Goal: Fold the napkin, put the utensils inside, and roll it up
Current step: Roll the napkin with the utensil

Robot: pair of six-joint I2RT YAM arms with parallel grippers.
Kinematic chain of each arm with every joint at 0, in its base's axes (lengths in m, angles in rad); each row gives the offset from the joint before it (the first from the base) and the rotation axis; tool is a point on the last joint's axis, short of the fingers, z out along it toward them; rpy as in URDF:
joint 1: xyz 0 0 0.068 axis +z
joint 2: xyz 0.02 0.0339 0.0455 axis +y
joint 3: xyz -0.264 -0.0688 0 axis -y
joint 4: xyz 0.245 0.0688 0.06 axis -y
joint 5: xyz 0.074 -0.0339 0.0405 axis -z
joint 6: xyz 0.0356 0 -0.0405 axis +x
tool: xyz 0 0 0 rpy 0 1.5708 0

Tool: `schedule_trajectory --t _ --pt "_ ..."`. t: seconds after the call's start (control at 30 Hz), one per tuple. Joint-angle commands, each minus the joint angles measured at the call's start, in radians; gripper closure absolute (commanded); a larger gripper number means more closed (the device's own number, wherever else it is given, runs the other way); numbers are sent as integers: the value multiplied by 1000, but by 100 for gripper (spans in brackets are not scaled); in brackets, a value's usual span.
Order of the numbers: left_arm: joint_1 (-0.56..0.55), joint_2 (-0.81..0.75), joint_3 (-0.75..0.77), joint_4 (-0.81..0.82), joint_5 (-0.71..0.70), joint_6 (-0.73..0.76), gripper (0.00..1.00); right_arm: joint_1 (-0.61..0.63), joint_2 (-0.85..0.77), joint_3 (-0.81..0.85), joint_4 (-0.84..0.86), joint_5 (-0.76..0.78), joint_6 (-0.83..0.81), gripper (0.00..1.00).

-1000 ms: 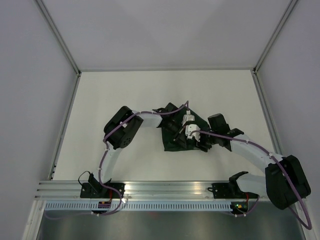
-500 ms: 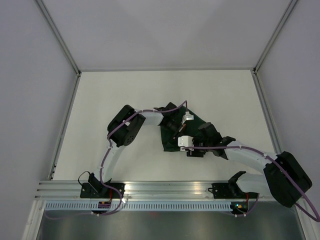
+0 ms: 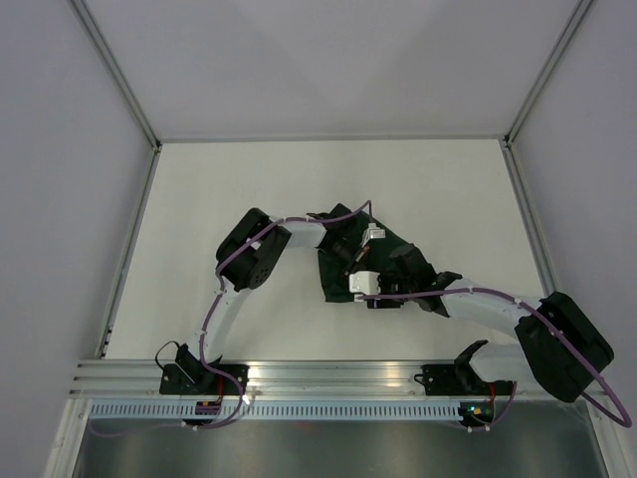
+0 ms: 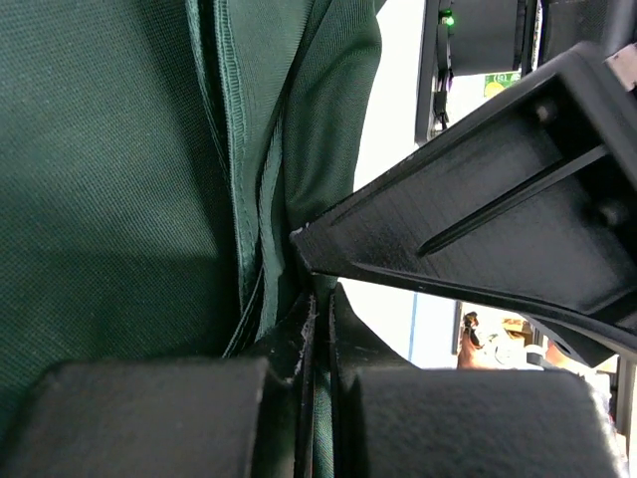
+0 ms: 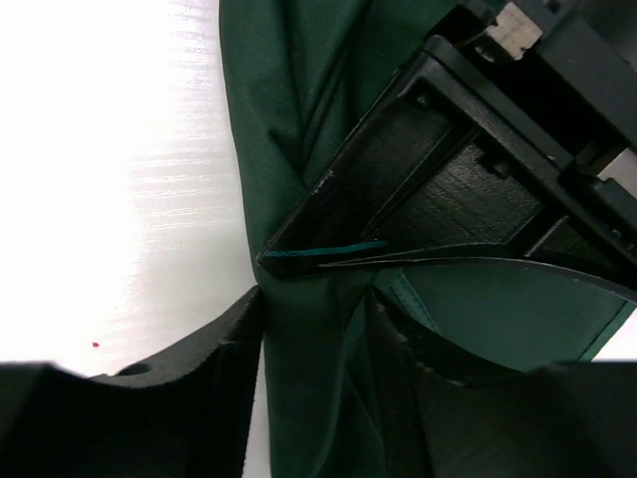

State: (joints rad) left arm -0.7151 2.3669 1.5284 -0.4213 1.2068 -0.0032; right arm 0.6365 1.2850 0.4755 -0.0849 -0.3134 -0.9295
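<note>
At the centre of the worktop, in the overhead view, the napkin is lying as a bunched, irregular dark green mass rather than a flat square. The left pincer is clamping a thin edge of the cloth. In its own wrist view the fingers are showing only a slit between them with green fabric running through it. The right wrist view is showing a sliver of green nipped at that same tip. The right pincer is working close against the left one and is straddling a fold at the napkin's edge, beside bare worktop. Its fingers are standing partway apart with fabric filling the gap, and whether they are bearing on it cannot be told. Stitched hems are running side by side in the upper middle of the left wrist view, which is indicating several layers laid over one another. In my judgement the folding step is done or nearly so. The knife is not showing in any view; it may be lying inside the layers or beneath the tooling, and this cannot be confirmed. No tidy cylinder is showing anywhere. I am therefore judging the rolling to be in hand at best and unfinished, with the placing of the knife unverified.
</note>
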Motion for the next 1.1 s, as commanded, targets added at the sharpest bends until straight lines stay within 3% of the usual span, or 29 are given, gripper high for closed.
schedule_trajectory --t 0.0,0.33,0.57,0.8,1.07 --pt "3 66 -4 -42 -167 17 94 3 51 -11 -38 27 -32 51" --pt "20 42 22 -56 -173 25 76 3 119 55 -171 -15 -43 87" --pt "37 -69 22 -10 -207 -16 67 -24 177 126 -300 -107 -58 90" --pt "65 -187 -5 45 -322 -72 67 -90 293 247 -450 -220 -106 91" --pt "152 -382 -209 338 -490 -306 67 -169 439 383 -619 -306 -187 91"
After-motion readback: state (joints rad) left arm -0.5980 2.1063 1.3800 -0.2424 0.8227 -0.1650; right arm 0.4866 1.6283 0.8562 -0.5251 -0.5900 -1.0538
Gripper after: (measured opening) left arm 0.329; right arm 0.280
